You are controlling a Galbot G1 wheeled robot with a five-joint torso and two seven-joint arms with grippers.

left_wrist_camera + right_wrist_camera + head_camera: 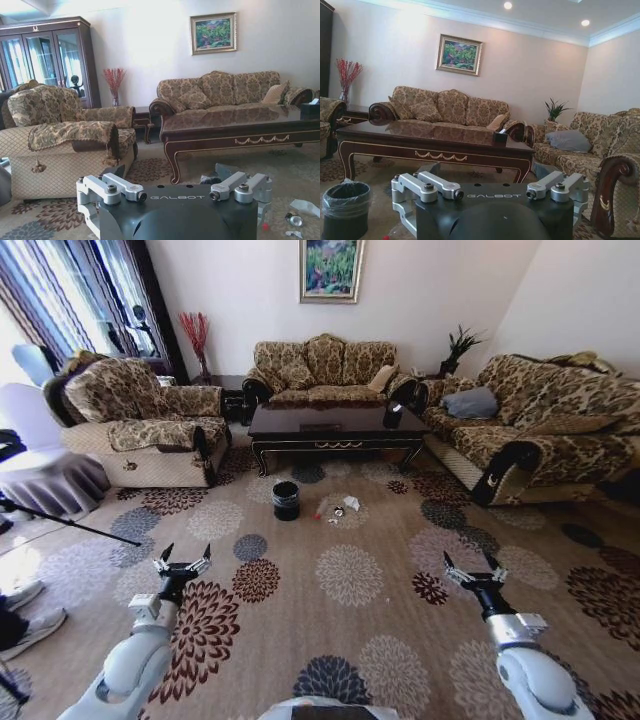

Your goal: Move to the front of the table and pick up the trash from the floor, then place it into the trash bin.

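Head view: looked down across the floor [340,640], beige carpet with round flower medallions. Found the table [335,427] in the upper centre of the frame, dark and glossy, gold scrollwork along its front edge. Saw the trash bin [286,500] just below the table's front, slightly left of centre, standing on the carpet. Noted the trash [343,507] just right of the bin, near it but apart: a crumpled white scrap and some smaller bits. Placed the left gripper [181,563] at lower left, fingers spread, holding nothing, well apart from the scraps. Placed the right gripper [473,569] at lower right, likewise spread and empty. From the right wrist, caught the bin [345,209] at lower left with its liner bag. From the left wrist, spotted scraps [299,212] at lower right.
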